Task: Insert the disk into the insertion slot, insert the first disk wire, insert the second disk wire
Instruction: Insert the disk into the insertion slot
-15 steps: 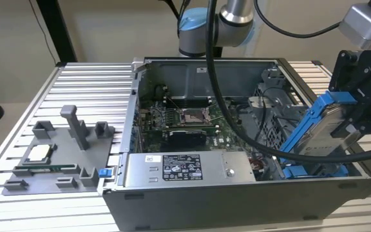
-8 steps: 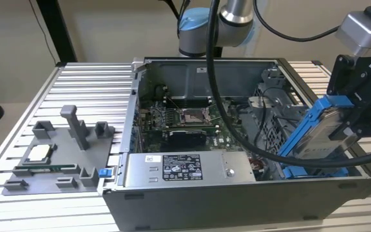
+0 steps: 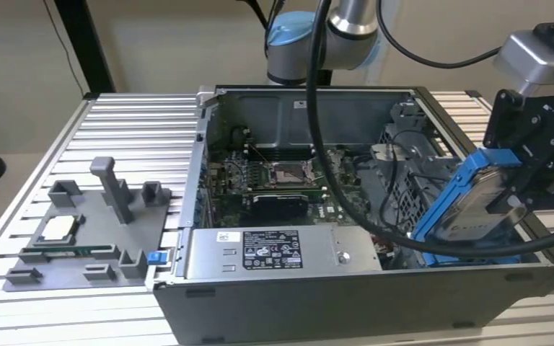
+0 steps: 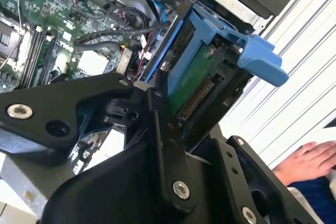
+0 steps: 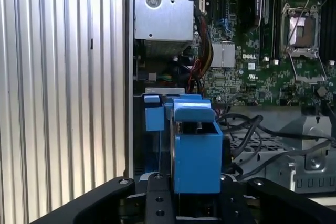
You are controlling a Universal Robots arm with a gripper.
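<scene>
My gripper is shut on the disk, a silver-grey drive in a bright blue bracket. I hold it tilted on edge over the front corner of the open computer case, on the exterior view's right. Under it lies the insertion slot, showing a blue rail along its bottom. In the second wrist view the black fingers clamp the disk, whose green circuit-board side and connector face the camera. The first wrist view looks along the disk's blue bracket end, with the slot's blue tab just beside it.
The silver power-supply box sits at the case's front, beside the slot. The motherboard and loose black cables lie close by. A grey fixture tray rests on the slatted table. A person's hand rests on the table.
</scene>
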